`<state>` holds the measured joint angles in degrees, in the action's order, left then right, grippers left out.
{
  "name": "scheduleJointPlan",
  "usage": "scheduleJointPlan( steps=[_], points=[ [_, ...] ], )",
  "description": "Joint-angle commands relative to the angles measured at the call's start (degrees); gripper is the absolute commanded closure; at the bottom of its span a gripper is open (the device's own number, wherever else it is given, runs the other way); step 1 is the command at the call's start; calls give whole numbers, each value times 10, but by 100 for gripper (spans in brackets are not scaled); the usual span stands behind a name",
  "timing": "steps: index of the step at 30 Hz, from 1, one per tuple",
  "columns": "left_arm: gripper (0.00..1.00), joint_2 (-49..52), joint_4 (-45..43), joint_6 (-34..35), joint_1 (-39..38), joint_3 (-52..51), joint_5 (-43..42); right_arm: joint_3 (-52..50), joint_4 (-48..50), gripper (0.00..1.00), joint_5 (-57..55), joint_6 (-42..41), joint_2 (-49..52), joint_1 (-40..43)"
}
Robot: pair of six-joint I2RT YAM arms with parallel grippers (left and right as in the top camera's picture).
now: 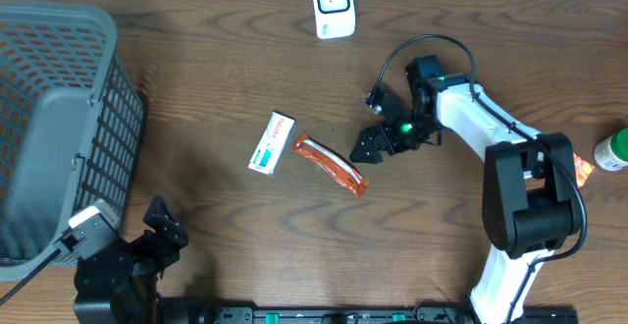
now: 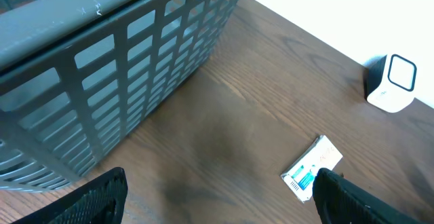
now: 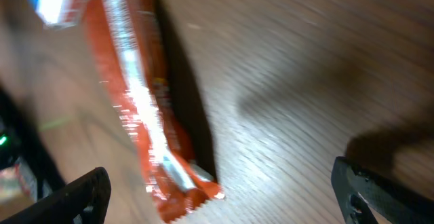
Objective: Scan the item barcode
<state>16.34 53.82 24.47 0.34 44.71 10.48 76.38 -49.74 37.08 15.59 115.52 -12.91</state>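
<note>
Left hand (image 1: pixel 165 224) hangs open and empty beside the basket (image 1: pixel 59 118). Mid-desk (image 1: pixel 216 59) lies a white box (image 1: pixel 272 142) with a barcode (image 2: pixel 295 178) at one end, its print too small to read. Just beside it lies an orange bar (image 1: pixel 331 164), lettering blurred. Right hand (image 1: pixel 371 142) gapes near the bar, gripping nothing. A white scanner (image 1: pixel 334 4) stands farthest.

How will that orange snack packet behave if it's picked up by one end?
The orange packet looks like thin crinkled foil with crimped ends, so it will probably flop and sag. Its glossy sheen suggests it may slip. Lying flat and slim, it seems light and unlikely to roll.
</note>
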Motion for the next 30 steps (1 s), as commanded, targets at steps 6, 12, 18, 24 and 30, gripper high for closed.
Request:
scheduleJointPlan(
  steps=[6, 12, 18, 24, 30],
  points=[
    [12, -3, 2, 5, 3, 3, 3, -2, -2, 1, 67, 83, 16, -38],
    [12, -3, 2, 5, 3, 3, 3, -2, 3, 1, 60, 85, 57, -60],
    [12, -3, 2, 5, 3, 3, 3, -2, -2, 30, 26, 85, 110, -72],
    [12, -3, 2, 5, 3, 3, 3, -2, -6, 80, -8, 85, 111, -72],
    [12, -3, 2, 5, 3, 3, 3, 7, -11, 99, -17, 71, 108, -70]
  ],
)
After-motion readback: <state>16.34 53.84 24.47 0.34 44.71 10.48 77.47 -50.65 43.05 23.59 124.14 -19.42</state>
